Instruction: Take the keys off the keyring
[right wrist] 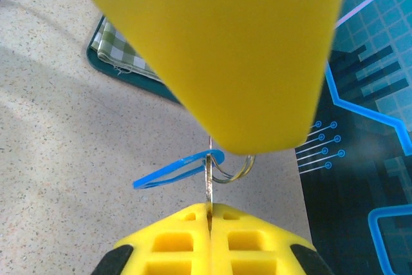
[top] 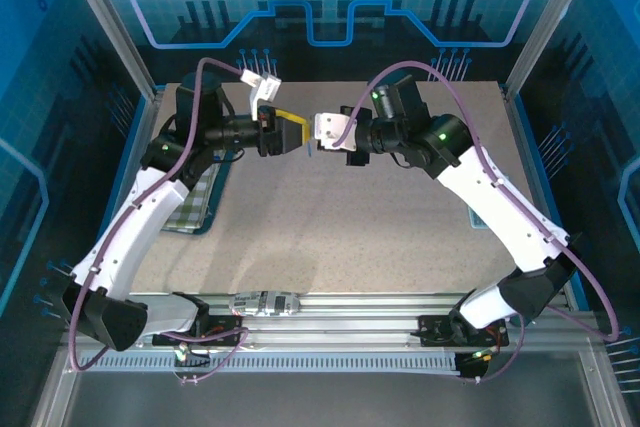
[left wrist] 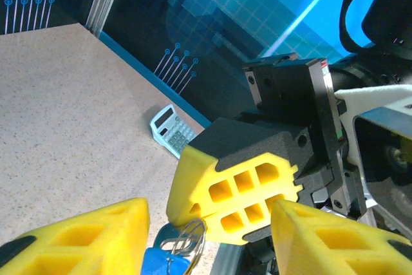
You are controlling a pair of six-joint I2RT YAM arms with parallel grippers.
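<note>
Both arms meet in mid-air, upper middle of the overhead view, well above the counter [top: 350, 237]. The right hand [right wrist: 209, 209] is squeezed tight together on a thin sliver of metal that looks like part of the keyring [right wrist: 230, 169], bottom centre of its own wrist view. The blue-headed key [right wrist: 175, 172] dangles off the ring just to the left, and as far as I can see nothing is pinching it. The left hand [top: 297, 137] has its fingers [left wrist: 84, 236] spread apart, straddling the right hand's tips, with the ring and key sitting low between them.

My worry is that it's a tiny bite on a tiny ring. If the left hand closes off-centre or tugs sideways, I reckon the ring twists out of the right's pinch and the whole lot drops to the counter. The two sets of yellow fingers are also really close, so they could bump and knock the ring loose. The key also looks edge-on from the right wrist camera, so it's easy to miss.
</note>
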